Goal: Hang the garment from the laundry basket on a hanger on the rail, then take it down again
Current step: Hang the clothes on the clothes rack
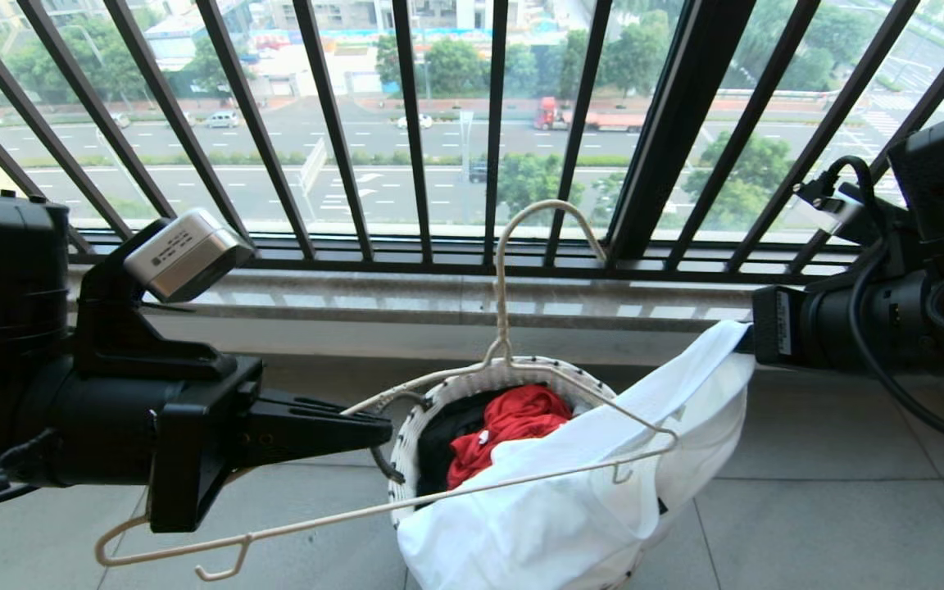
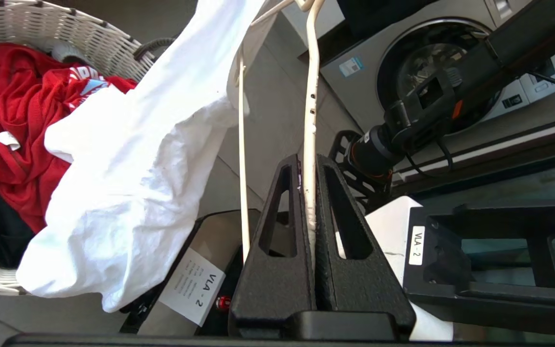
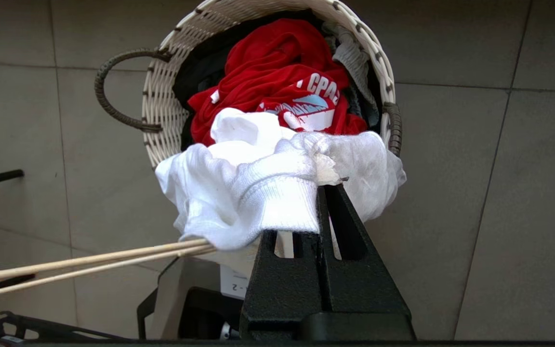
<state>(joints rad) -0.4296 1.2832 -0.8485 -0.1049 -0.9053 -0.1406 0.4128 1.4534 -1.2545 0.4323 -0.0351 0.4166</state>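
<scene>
Left gripper (image 2: 309, 202): we see its two black fingers (image 2: 277, 226) pressed together on one arm of the thin cream-white wire hanger (image 1: 513, 328), which it holds above the small round white woven laundry basket (image 1: 439, 393) on the grey tiled floor (image 1: 832, 508). The hanger's hook points up toward the black window railing of vertical bars (image 1: 410, 131).

Right gripper (image 3: 323, 193): fingers clamped on a bunched edge of the white short-sleeved T-shirt garment (image 1: 603, 492). The cloth hangs from this gripper down over the basket's near rim, behind the hanger's bare far shoulder; in the right wrist view two hanger wires run behind the fabric.

Surroundings: a red printed shirt (image 1: 513, 426) and a black garment (image 1: 447, 434) lie inside the basket. A grey front-loading washing machine (image 2: 431, 62) shows behind the right arm in the left wrist view.

Hidden: the T-shirt's chest print is not visible. The basket's lower wall is covered by the T-shirt.
</scene>
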